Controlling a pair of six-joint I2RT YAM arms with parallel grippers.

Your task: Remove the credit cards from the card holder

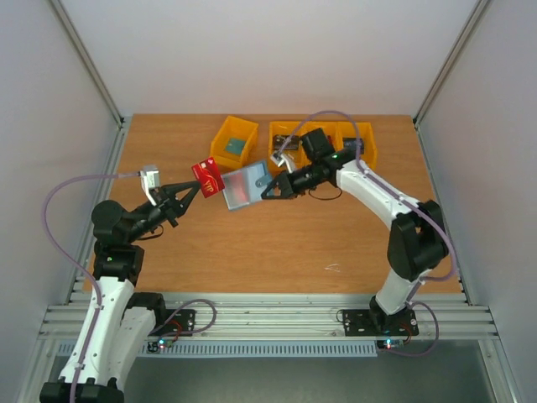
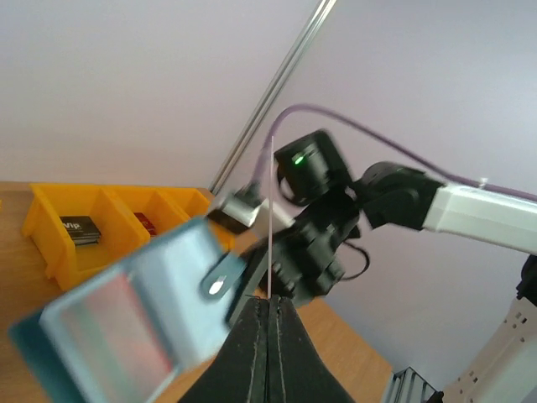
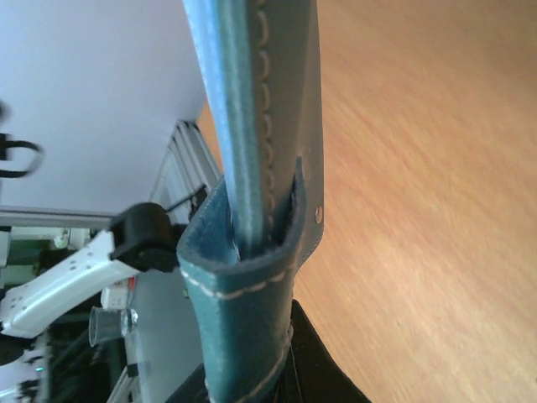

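One red card (image 1: 205, 175) was the business of that moment. My left gripper (image 1: 195, 186) was shut on its near edge, fingers pressed together, so that from the left wrist the card showed only as a thin pale line rising between them. My right gripper (image 1: 270, 190) was clamped on the card holder (image 1: 244, 186) at its tab side, holding it in the air above the counter (image 1: 277, 252), in front of the yellow bins (image 1: 234, 143).

I judged this to be the end of the drawing-out step. The card lay at the holder's upper left corner, touching or just beside it, and its far edge was out of the pocket. The next move called for keeping the card in the air on the left while my right gripper set the holder down on the counter.

The card's long axis ran across my left fingertips, from upper left down to lower right. The holder's broad face was turned up toward the overhead camera and stood edge-on to my right wrist camera.
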